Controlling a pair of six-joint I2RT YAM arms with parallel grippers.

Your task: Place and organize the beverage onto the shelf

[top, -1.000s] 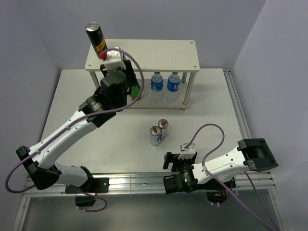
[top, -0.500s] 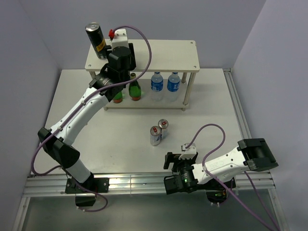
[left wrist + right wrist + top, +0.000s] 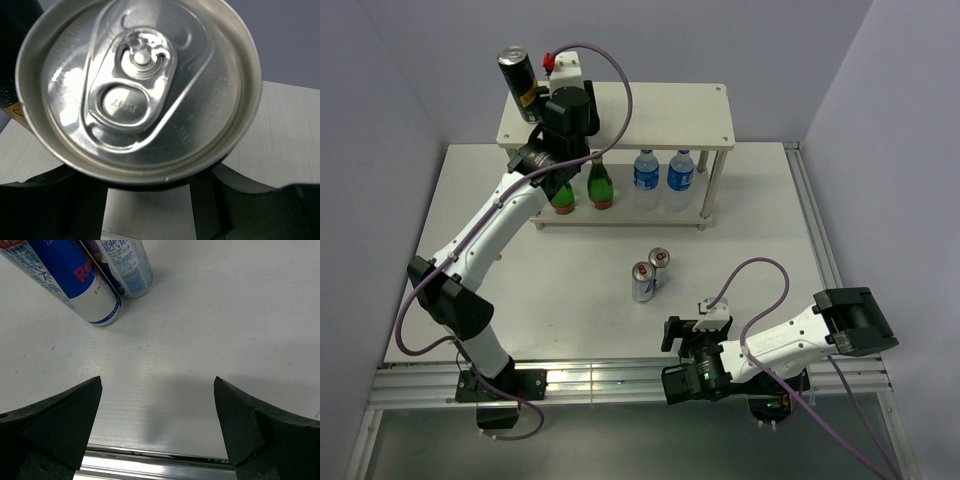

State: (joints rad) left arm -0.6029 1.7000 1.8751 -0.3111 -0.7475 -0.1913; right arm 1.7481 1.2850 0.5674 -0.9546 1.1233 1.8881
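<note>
The pale wood shelf [image 3: 660, 110] stands at the back. One black can [image 3: 518, 75] stands on its top board at the left corner. My left gripper [image 3: 560, 102] is beside it, shut on the second black can, whose silver lid [image 3: 137, 85] fills the left wrist view. That can is hidden under the wrist in the top view. I cannot tell whether it rests on the board. Two green bottles [image 3: 563, 192] [image 3: 602, 185] stand on the lower tier. Two blue-silver-red cans [image 3: 642, 282] [image 3: 660, 265] stand on the table, also in the right wrist view [image 3: 75, 275]. My right gripper [image 3: 670, 358] is open and empty, near the front edge.
Two clear water bottles with blue labels [image 3: 645, 172] [image 3: 680, 172] stand on the lower tier, right of the green bottles. A metal rail [image 3: 620, 375] runs along the table's front edge. Walls close in on the left, back and right.
My left arm has moved level at the height of the shelf's top board, uncovering both green bottles. The right arm has not moved.
</note>
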